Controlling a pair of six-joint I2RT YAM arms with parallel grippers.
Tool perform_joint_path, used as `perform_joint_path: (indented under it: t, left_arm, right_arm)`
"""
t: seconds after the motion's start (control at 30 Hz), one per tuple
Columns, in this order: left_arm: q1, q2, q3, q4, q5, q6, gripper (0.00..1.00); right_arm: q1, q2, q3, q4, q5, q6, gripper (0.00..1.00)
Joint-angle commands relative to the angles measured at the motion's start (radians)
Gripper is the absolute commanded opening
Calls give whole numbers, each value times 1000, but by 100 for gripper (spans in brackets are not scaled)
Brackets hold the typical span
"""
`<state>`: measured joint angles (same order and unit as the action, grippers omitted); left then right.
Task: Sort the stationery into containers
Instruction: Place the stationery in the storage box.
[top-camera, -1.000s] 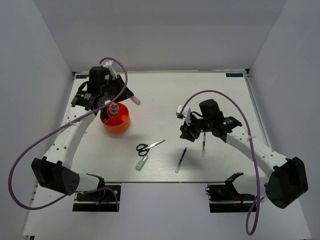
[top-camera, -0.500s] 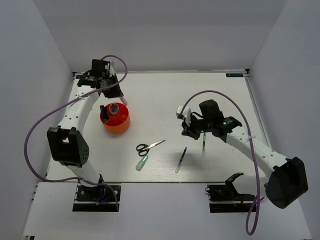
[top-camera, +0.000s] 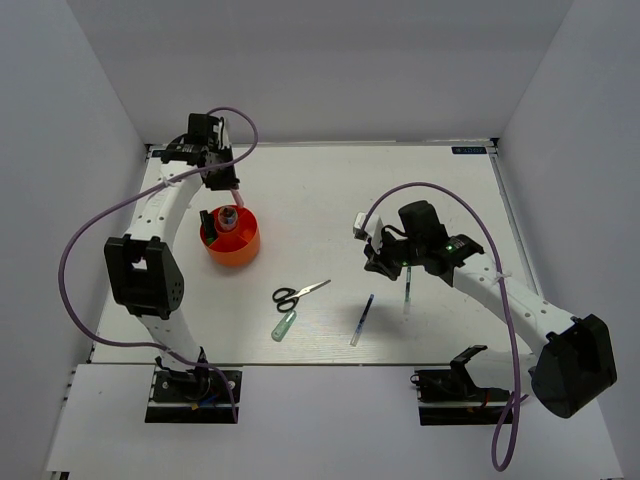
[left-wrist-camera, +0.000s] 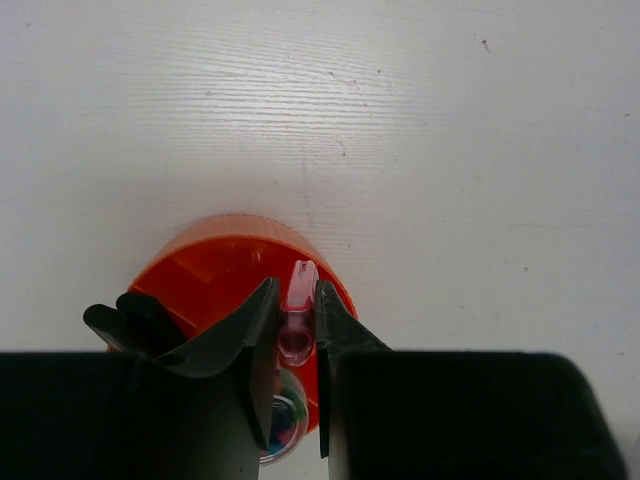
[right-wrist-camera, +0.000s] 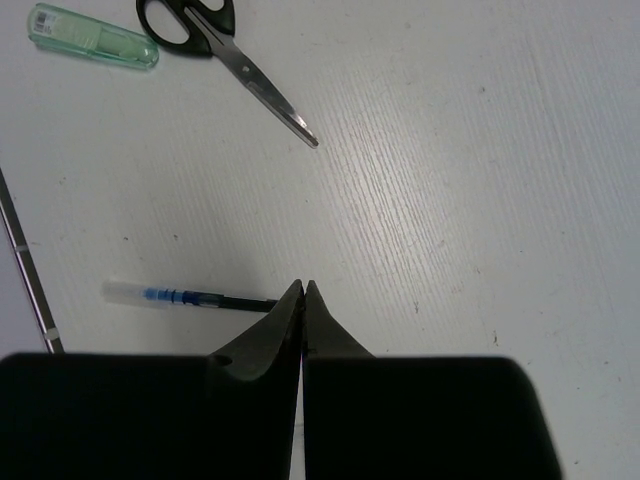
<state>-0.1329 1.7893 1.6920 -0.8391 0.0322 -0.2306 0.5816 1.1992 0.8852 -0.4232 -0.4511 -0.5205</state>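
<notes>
My left gripper (left-wrist-camera: 296, 292) is shut on the pink marker (left-wrist-camera: 299, 310) and holds it upright over the far rim of the orange-red cup (left-wrist-camera: 205, 268). In the top view the gripper (top-camera: 229, 186) is just behind the cup (top-camera: 232, 240), which holds a few items. My right gripper (right-wrist-camera: 302, 288) is shut, with nothing visible between its fingers, above the table near the blue pen (right-wrist-camera: 185, 296). The black-handled scissors (top-camera: 300, 294), the pale green tube (top-camera: 284, 325), the blue pen (top-camera: 362, 320) and the green pen (top-camera: 407, 290) lie on the table.
The white table is walled on three sides. The scissors (right-wrist-camera: 225, 60) and the tube (right-wrist-camera: 92, 35) lie to the left of my right gripper. Purple cables loop over both arms.
My left arm has moved left and down, turning the pink marker from pointing sideways to upright over the cup's far rim. My right arm has not moved.
</notes>
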Motion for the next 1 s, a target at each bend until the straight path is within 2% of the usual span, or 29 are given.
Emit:
perform_joint_path:
  t: [0.0,0.67,0.73,0.97]
  left_arm:
    - [21,-7,41,-8,-28,34,0]
    - [36,36,54,-63,-26,99,0]
    - [38,35,54,-63,-28,103,4]
    - [44,33,41,-66,-29,111,5]
  right_arm:
    - [-3,-18,-6,15,3,-13,0]
    - [-3,-7,-6,23,26,-9,0]
    - [-5,-7,-12,24,31,-10,0]
    - [-3,-9,-9,23,32,-10,0]
